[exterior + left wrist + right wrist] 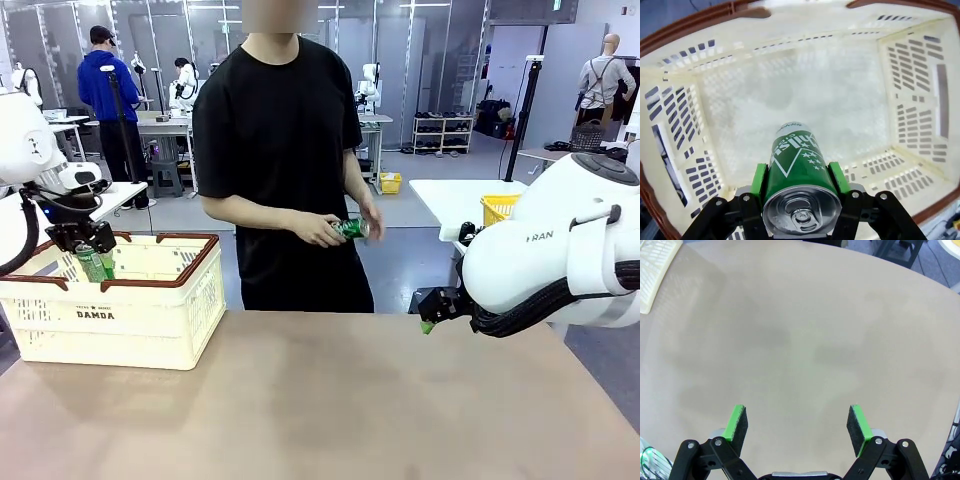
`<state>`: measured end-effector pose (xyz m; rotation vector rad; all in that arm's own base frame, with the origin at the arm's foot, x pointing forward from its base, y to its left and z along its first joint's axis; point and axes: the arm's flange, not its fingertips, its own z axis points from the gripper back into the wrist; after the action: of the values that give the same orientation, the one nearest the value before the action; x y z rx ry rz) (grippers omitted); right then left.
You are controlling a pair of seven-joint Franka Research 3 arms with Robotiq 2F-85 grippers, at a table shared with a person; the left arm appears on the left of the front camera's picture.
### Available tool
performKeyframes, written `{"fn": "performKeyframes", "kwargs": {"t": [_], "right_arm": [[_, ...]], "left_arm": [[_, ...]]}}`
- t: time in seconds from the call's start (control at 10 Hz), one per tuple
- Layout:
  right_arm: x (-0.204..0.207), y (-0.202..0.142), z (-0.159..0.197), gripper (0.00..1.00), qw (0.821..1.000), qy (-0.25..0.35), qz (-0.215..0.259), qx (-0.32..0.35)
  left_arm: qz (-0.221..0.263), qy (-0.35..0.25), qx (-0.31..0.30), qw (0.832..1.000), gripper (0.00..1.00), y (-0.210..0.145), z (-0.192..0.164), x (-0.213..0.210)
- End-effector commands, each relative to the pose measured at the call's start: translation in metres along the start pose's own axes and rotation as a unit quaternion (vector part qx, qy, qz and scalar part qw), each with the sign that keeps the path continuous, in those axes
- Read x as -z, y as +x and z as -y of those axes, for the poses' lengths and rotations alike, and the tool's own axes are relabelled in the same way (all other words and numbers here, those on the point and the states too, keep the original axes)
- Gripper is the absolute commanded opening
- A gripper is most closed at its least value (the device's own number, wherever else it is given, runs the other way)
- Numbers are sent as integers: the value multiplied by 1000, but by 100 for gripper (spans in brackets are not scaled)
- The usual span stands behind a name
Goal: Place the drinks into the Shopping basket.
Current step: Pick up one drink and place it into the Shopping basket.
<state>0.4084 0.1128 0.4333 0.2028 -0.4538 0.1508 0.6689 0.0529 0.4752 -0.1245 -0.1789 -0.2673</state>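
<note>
My left gripper (92, 262) hangs over the cream Shopping basket (150, 310) at the table's left, shut on a green can (93, 265). From the left wrist I look down on that green can (797, 170), held between both green pads above the bare basket floor (805, 90). Across the table a person holds another green can (351, 228) in both hands at waist height. At the right edge of the table my right gripper (428, 318) hovers open; its pads (738, 422) stand wide apart over the bare tabletop.
The tan table (320, 400) stretches wide between the basket and my right arm. A yellow mesh basket (497, 208) sits on a white table behind my right arm. The Shopping basket's corner (655, 270) shows at the top left of the right wrist view.
</note>
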Motion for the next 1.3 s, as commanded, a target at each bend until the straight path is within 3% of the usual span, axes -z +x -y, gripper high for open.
{"fn": "performKeyframes", "kwargs": {"t": [0.0,0.3,0.8,1.2], "right_arm": [[0,0,1,100,1000,1,0,0],[0,0,1,100,1000,1,0,0],[0,0,1,100,1000,1,0,0],[0,0,1,100,1000,1,0,0]], "left_arm": [[4,8,-32,999,59,11,-5,5],[14,4,-49,999,59,1,-15,28],[-1,-3,-61,998,59,13,-44,74],[-23,-14,-71,997,59,13,-48,92]]}}
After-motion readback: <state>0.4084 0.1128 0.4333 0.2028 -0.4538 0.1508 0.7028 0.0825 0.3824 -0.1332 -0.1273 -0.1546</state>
